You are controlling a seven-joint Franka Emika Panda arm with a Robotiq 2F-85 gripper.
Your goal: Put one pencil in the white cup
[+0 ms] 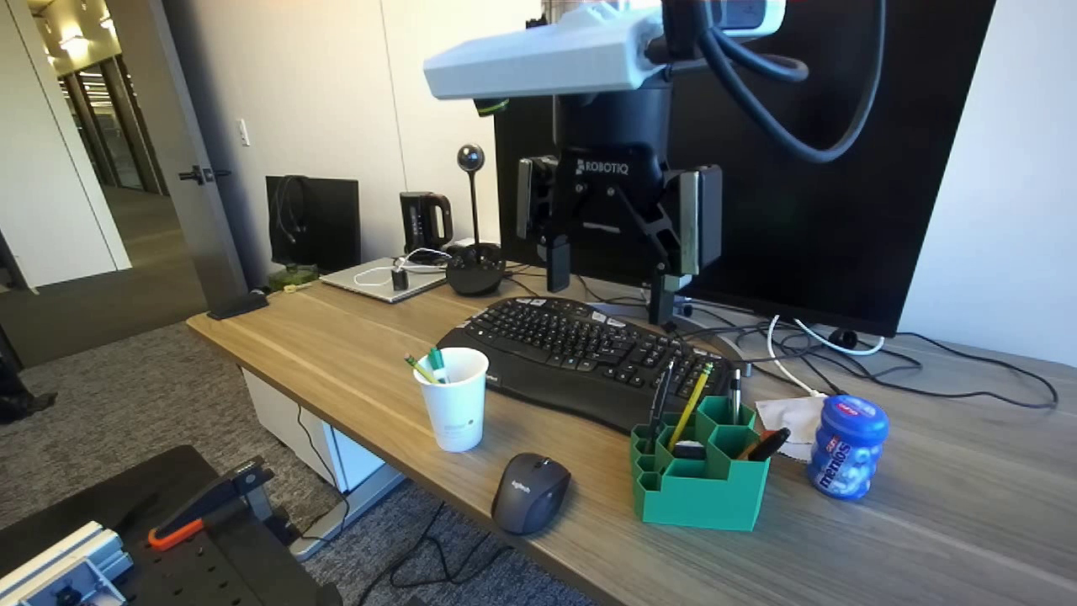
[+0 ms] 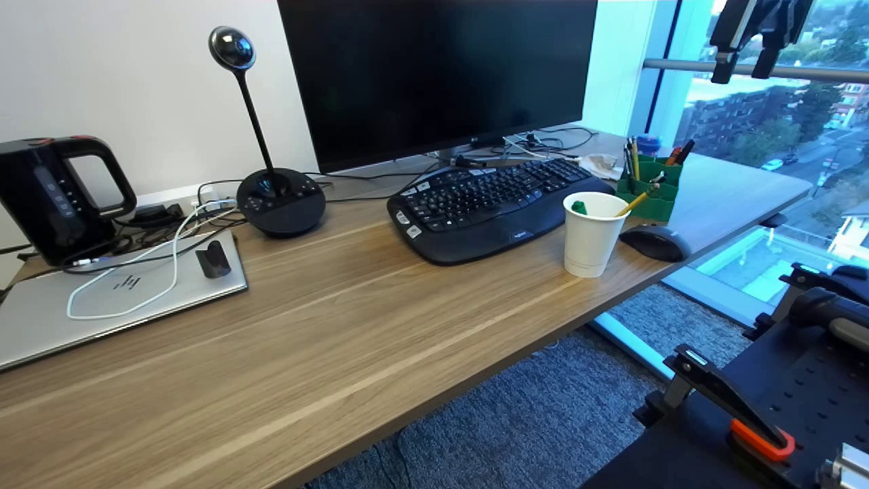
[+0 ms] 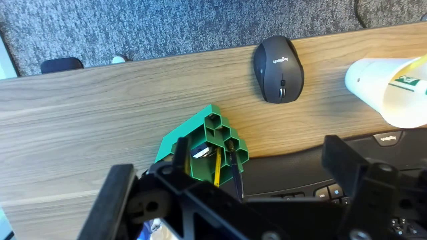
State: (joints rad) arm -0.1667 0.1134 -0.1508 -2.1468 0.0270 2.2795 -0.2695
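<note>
Cup (image 1: 457,417): White and upright, it stands on the wooden desk (image 2: 339,326) near the front edge, beside the keyboard (image 1: 580,353), seen in both exterior views.
Cup contents: A yellow pencil (image 2: 635,204) sits tilted in the cup, its upper end past the rim toward the front edge, alongside a green-ended white marker (image 1: 437,362).
Mouse (image 1: 532,495): Dark gray, it rests close to the same edge, between the cup and the organiser (image 1: 702,498).
Organiser: Green and honeycombed, it holds a second pencil (image 1: 692,405), yellow and tilted, among several pens (image 1: 663,401).
Gripper (image 1: 610,284): Spread wide, it hangs above the desk; in the wrist view it partly hides the organiser, though the height between the two is hard to judge.
Jar (image 1: 850,450): Blue and labelled Mentos, it stands beside the organiser, near a white sheet (image 1: 787,412).
Monitor (image 1: 799,210): Its dark screen rises behind the keyboard, on the far side from the cup.
Laptop (image 2: 129,282): Silver, lid down, it lies toward one end of the desk in an exterior view, a white cable (image 2: 102,318) looped over it, a camera (image 2: 232,49) and kettle (image 2: 37,204) standing near.
Clamp (image 2: 730,397): Black and orange, it sits on a dark platform (image 2: 679,441) beside the desk.
</note>
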